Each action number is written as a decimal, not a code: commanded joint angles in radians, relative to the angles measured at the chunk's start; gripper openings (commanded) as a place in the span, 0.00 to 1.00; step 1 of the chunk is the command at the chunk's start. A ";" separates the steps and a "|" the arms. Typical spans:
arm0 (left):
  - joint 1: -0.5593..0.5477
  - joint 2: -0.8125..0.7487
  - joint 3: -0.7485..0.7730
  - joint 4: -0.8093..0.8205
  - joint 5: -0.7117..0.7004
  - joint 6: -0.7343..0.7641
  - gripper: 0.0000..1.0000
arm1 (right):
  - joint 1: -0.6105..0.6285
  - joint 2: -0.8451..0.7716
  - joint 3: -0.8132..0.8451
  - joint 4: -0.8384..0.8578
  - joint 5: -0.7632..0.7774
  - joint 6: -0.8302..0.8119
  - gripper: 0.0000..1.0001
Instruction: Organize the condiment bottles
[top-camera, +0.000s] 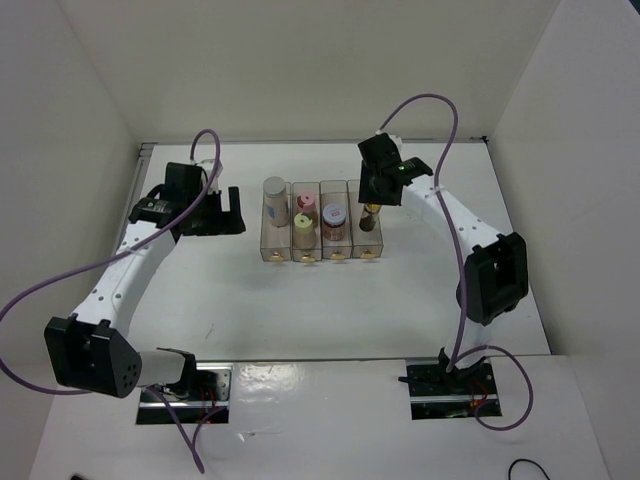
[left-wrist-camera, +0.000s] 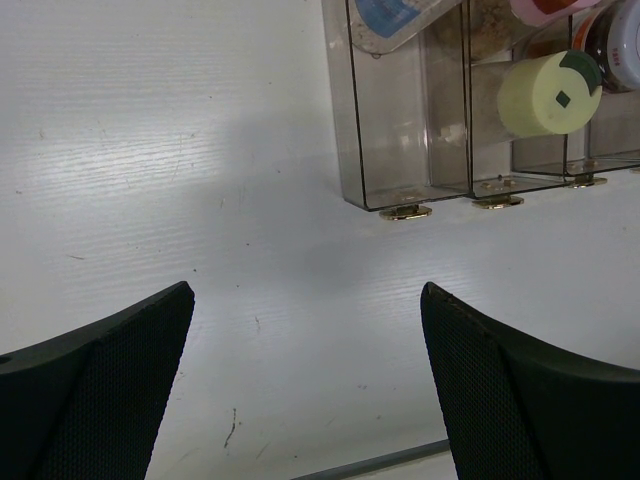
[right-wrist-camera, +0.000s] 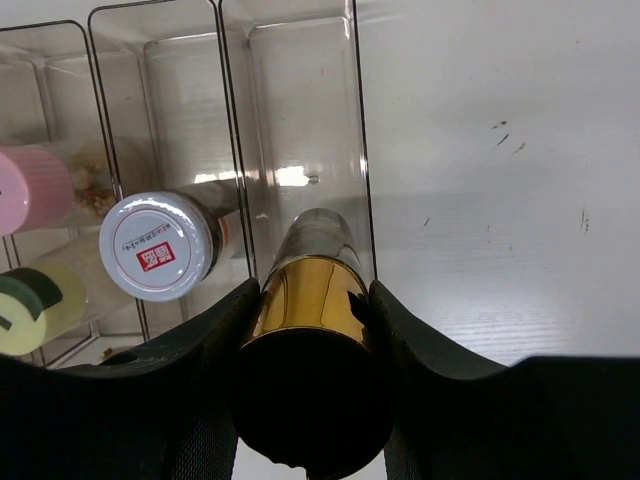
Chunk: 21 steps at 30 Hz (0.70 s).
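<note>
Clamped between the right gripper's (right-wrist-camera: 312, 300) fingers, the slim dark bottle (right-wrist-camera: 312, 365) stands roughly upright, long axis vertical, gold cap toward the wrist, base down in the end compartment of the clear organizer (right-wrist-camera: 357, 120). Just left of that gripper sits the white-lidded jar (right-wrist-camera: 156, 247); farther left are the yellow-capped bottle (right-wrist-camera: 30, 300) and the pink-capped bottle (right-wrist-camera: 30, 190). The left gripper (left-wrist-camera: 307, 300) hangs with its jaws spread wide over the table (left-wrist-camera: 200, 150), with the organizer ahead of it.

The left arm (top-camera: 125, 272) and right arm (top-camera: 452, 212), 2 in all, are clad in white, jointed with black housings (top-camera: 95, 358), trailed by purple cables (top-camera: 430, 97) and tipped with black mesh-textured fingers (left-wrist-camera: 90, 390).
</note>
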 joint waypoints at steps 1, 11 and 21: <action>0.006 0.008 -0.012 0.024 -0.002 0.010 1.00 | 0.006 0.019 0.046 0.086 0.011 -0.014 0.15; 0.006 0.026 -0.012 0.024 -0.011 0.010 1.00 | 0.006 0.091 0.035 0.130 0.011 -0.014 0.16; 0.006 0.026 -0.012 0.024 -0.011 0.019 1.00 | 0.006 0.121 0.003 0.160 0.029 -0.014 0.23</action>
